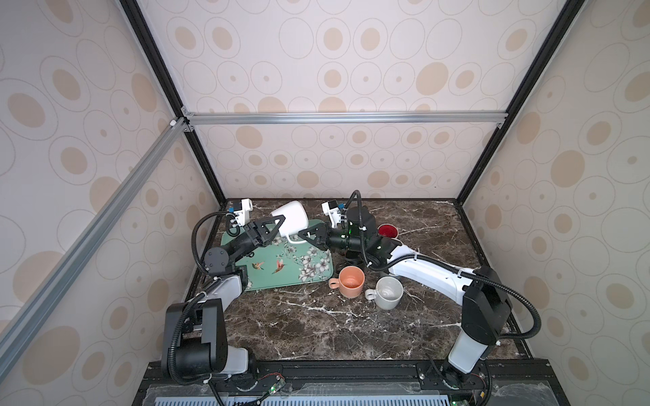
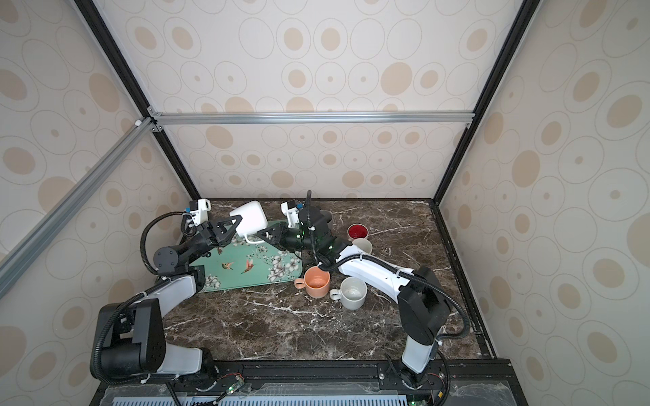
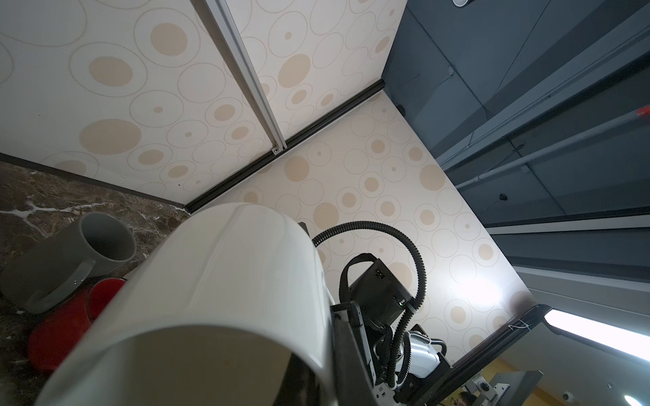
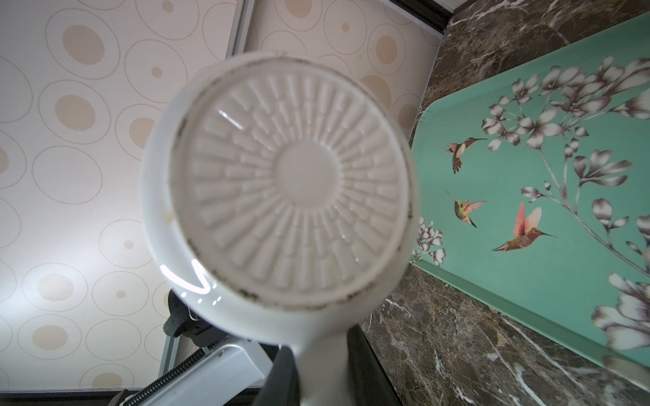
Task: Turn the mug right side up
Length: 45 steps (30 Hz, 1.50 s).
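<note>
White glossy ceramic mug (image 1: 293, 216) being held sideways over the far end of the teal flowered tray (image 1: 271, 250), mouth pointing toward the left gripper (image 1: 280, 226), ribbed base (image 4: 292, 182) toward the right gripper (image 1: 303, 234), handle (image 4: 323, 362) hanging down. Left gripper's fingers clamping on the mug's rim. Right gripper's fingers straddling the handle; squeezing it or merely around it, impossible to tell. Peach mug (image 1: 351, 281) and pale grey mug (image 1: 387, 292) standing upright on the dark marble tabletop (image 1: 316, 327).

A green tray (image 1: 281, 253) lies on the marble surface (image 1: 316, 327) near an orange mug (image 1: 350, 281), pale mug (image 1: 388, 292) and red cup (image 1: 387, 231).
</note>
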Available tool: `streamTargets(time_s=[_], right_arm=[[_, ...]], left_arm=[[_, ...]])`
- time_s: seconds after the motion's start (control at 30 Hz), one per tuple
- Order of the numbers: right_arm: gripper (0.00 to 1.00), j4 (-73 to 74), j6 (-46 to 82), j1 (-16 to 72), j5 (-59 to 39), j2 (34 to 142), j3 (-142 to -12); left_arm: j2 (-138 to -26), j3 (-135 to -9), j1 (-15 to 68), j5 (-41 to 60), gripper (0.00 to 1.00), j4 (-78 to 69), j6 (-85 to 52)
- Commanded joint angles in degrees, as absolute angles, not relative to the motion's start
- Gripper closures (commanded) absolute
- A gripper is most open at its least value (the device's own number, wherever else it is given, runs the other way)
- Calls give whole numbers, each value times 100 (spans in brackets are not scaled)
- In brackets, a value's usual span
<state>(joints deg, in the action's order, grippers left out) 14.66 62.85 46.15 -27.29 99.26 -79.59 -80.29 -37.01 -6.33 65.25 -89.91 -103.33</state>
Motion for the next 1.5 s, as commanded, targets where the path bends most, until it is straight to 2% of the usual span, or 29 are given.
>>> streamTargets(time_s=[0.0, 0.07, 0.13, 0.23, 0.3, 0.43, 0.5, 0.6, 0.83, 1.13, 1.27, 1.47], right_arm=[[65, 1328, 5964, 4474, -2500, 9556, -7959], [54, 1060, 5755, 4411, -2391, 9380, -7907], [50, 776, 5530, 4336, -2249, 9164, -7813], [48, 194, 5135, 4162, -2052, 8797, -7685], [46, -311, 4816, 4021, -1893, 8545, -7625], [45, -1447, 4074, 3729, -1359, 8003, -7490], [45, -1927, 3760, 3581, -1066, 7747, -7379], [44, -2484, 3404, 3334, -587, 7345, -7129], [43, -3239, 2840, 2800, 262, 6469, -6579], [39, -3851, 2423, 2412, 899, 5965, -6156], [36, -3964, 2317, 2340, 1211, 5757, -5974], [26, -4044, 2199, 2222, 1869, 5436, -5637]], left_arm=[[-7718, -4028, -562, 6704, 100, -10463, -10537], [-7625, -4025, -549, 6738, 100, -10253, -10404], [-7463, -4012, -536, 6772, 100, -9872, -10108], [-7064, -4006, -461, 6829, 100, -8524, -9112], [-6675, -4071, -346, 6776, 100, -7020, -8059], [-5948, -4821, 378, 5996, 100, -2522, -4525], [-5889, -5075, 771, 5669, 100, -1452, -3751], [-5859, -5089, 1295, 5315, 100, -954, -3489], [-5954, -5404, 3062, 3736, 100, 468, -2420], [-6872, -6103, 5217, 1841, 100, 2026, -1337], [-7379, -6442, 5921, 1240, 100, 2651, -946], [-7878, -6524, 6605, 656, 100, 3358, -446]])
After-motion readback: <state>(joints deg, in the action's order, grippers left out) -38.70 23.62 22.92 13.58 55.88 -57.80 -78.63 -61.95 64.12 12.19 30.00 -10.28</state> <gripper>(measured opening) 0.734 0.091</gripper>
